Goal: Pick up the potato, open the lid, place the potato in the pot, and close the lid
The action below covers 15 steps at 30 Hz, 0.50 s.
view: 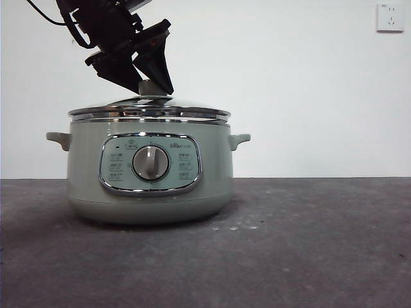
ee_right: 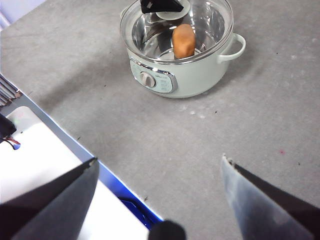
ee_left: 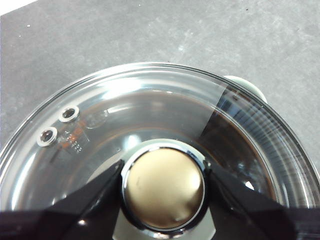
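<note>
One small rounded orange-brown potato (ee_right: 183, 41) lies inside the large round pale sage-green electric pot (view: 149, 170), seen only in the right wrist view through the glass; from the front the pot's wall hides it entirely. On top of the pot sits the round glass lid (ee_left: 150, 115) with its shiny steel rim, level on the pot's rim in the front view, its two small holes showing in the left wrist view. At the lid's middle is the pale knob (ee_left: 164, 186), and the left gripper (ee_left: 165, 187) has a black jaw on each side of it, close against the chrome collar, so the jaws are narrowed onto the knob; whether they truly press it cannot be made out. In the front view this gripper comes down from the upper left and covers only part of the knob. The pot's near side is cut off in the left wrist view. Well away from the pot, the right gripper (ee_right: 159, 172) hangs above the grey table (ee_right: 225, 125) with its jaws spread wide and nothing between them. Beside the table's edge a white and blue surface (ee_right: 60, 165) is partly hidden by one jaw.
</note>
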Each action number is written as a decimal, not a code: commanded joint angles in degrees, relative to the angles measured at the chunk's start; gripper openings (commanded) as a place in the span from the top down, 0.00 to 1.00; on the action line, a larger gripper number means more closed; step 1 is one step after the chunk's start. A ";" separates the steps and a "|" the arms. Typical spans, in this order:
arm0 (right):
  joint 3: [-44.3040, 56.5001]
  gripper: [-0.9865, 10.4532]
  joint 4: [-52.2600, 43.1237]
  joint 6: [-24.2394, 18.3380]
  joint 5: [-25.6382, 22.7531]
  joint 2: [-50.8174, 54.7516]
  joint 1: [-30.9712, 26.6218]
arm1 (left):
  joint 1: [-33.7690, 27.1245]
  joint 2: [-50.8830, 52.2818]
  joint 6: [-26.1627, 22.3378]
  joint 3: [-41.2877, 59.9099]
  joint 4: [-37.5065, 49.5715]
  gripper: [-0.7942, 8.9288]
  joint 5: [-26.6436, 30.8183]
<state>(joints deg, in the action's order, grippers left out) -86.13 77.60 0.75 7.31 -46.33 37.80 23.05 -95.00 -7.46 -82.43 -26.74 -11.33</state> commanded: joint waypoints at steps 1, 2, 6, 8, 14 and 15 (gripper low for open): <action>0.63 0.56 1.38 0.74 -0.07 0.11 0.07 | 0.04 -0.09 -0.09 -0.98 2.47 0.93 -0.57; 0.63 0.56 1.38 0.74 -0.07 0.11 0.07 | 0.04 -0.24 -0.09 -1.01 2.54 0.93 -0.57; 0.63 0.56 1.38 0.76 -0.07 0.11 0.07 | 0.04 -1.20 -0.09 -0.98 2.95 0.93 -0.59; 0.63 0.56 1.38 0.79 -0.07 0.11 0.07 | 0.04 -1.55 -0.07 -0.98 3.39 0.93 -0.59; 0.63 0.56 1.38 0.98 -0.09 0.11 0.07 | 0.04 -1.88 -0.09 -0.98 3.17 0.93 -0.59; 0.63 0.56 1.38 1.01 -0.09 0.11 0.07 | 0.04 -1.88 -0.09 -0.98 3.02 0.93 -0.59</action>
<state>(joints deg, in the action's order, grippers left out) -86.13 77.62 1.08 7.31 -46.33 37.80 22.98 -96.64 -7.33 -82.56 -25.12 -11.18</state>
